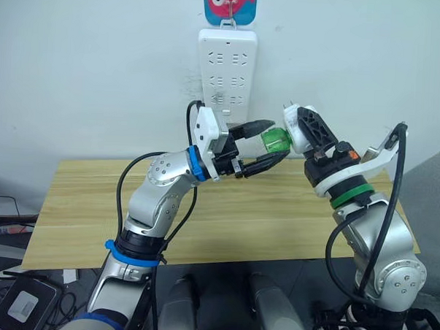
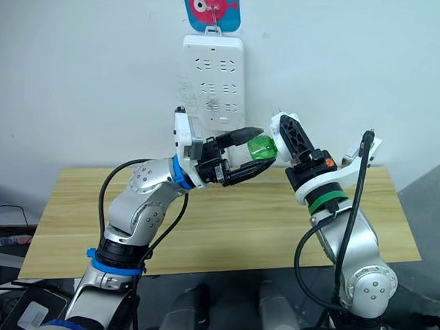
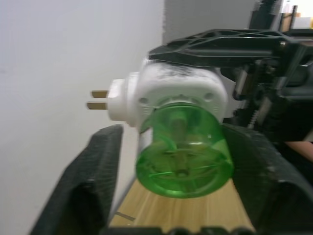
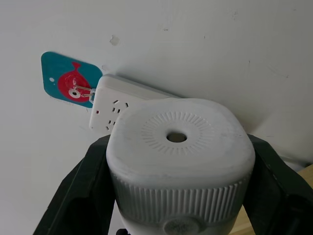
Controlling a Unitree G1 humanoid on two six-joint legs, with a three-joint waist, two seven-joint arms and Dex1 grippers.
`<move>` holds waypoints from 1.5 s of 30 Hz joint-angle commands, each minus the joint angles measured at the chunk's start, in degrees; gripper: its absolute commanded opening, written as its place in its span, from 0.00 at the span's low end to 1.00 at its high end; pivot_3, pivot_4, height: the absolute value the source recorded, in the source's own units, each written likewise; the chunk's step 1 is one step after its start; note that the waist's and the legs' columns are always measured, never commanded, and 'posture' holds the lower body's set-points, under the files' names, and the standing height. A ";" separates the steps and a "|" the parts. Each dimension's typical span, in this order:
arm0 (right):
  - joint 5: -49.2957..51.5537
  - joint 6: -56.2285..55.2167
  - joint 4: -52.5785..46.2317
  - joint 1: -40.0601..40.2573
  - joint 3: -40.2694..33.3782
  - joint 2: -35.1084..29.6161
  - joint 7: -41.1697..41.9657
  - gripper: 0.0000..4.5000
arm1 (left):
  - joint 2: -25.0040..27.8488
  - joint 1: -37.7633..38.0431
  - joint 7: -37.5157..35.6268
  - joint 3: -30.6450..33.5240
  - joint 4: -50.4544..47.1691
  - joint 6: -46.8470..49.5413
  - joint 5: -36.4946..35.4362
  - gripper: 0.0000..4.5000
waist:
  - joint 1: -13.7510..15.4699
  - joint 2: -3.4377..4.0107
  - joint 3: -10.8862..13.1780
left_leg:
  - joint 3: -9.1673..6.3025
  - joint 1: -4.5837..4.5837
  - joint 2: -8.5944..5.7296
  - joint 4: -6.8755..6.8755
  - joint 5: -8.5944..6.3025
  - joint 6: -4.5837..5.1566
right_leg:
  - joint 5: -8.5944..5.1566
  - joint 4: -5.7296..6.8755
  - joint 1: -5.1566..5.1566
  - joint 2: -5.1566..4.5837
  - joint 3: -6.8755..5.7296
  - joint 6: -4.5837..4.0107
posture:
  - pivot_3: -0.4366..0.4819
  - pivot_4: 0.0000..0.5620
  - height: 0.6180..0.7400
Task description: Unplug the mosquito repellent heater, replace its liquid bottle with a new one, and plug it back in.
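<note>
My right gripper (image 1: 304, 134) is shut on the white mosquito repellent heater (image 1: 297, 141), held in the air in front of the wall with its two metal prongs (image 3: 99, 99) free. A translucent green liquid bottle (image 1: 276, 143) is seated in the heater's underside and sticks out toward my left arm. Around that bottle stands my left gripper (image 1: 269, 144), open, one black finger (image 3: 93, 181) on each side of it with a gap showing on one side. In the right wrist view the heater's round vented top (image 4: 176, 138) faces the camera.
A long white power strip (image 1: 225, 70) hangs on the wall from a blue fish hook (image 1: 228, 4), just above and left of the heater. The wooden table (image 1: 79, 203) lies below both arms against the wall.
</note>
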 commanded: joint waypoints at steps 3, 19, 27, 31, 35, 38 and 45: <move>2.08 -1.92 -3.13 0.79 0.93 -1.13 1.64 0.66 | -0.05 -0.28 0.58 -0.34 -2.02 0.73 -0.55 0.50 | 0.01 0.00 0.00 | -0.01 0.00 0.01 0.00 0.00 0.00 | 0.00 0.01 0.00 0.01 -0.01 0.00 | 0.27 0.47 1.00; 7.69 -1.83 -3.04 2.08 0.22 -7.64 3.37 0.89 | 2.68 0.28 -3.62 0.08 -1.81 -4.91 0.90 0.50 | 0.06 0.00 0.00 | 0.00 0.01 0.01 0.02 0.00 0.00 | 0.02 0.04 0.00 0.01 0.00 -0.04 | 0.28 0.49 1.00; 20.51 6.38 2.97 8.24 -8.38 -25.69 15.61 1.00 | 9.88 6.53 -13.43 0.89 -1.92 -13.87 0.98 0.50 | 0.54 0.00 0.00 | 0.04 0.05 0.03 0.02 0.00 0.01 | 0.14 0.02 0.04 -0.02 0.03 -0.25 | 0.32 0.49 1.00; 21.06 15.82 8.19 12.61 -11.11 -33.75 29.03 1.00 | 12.16 9.29 -19.10 0.63 -0.21 -21.23 1.65 0.50 | 1.43 0.00 0.00 | 0.07 0.11 0.04 0.02 0.00 0.02 | 0.13 0.03 0.07 0.00 0.04 -0.23 | 0.34 0.50 1.00; 21.06 25.55 10.84 14.47 -10.30 -41.56 42.30 1.00 | 13.18 9.83 -23.87 0.09 2.45 -27.27 2.08 0.50 | 2.17 0.01 0.00 | 0.11 0.13 0.03 0.05 0.03 0.06 | 0.07 0.03 0.09 0.00 0.07 -0.13 | 0.35 0.51 1.00; 21.06 27.92 11.32 13.68 -8.28 -43.65 46.89 1.00 | 13.52 9.90 -25.33 -0.47 2.82 -28.86 2.07 0.50 | 2.70 0.01 0.00 | 0.11 0.13 0.03 0.09 0.03 0.07 | 0.03 0.02 0.09 0.00 0.08 -0.02 | 0.36 0.51 1.00; 21.06 27.49 11.14 10.66 -3.17 -42.77 48.27 1.00 | 14.19 11.17 -27.09 -1.76 1.15 -30.45 1.82 0.50 | 3.11 0.00 0.00 | 0.06 0.11 0.02 0.09 0.04 0.07 | 0.03 -0.01 0.10 0.01 0.04 -0.01 | 0.36 0.52 1.00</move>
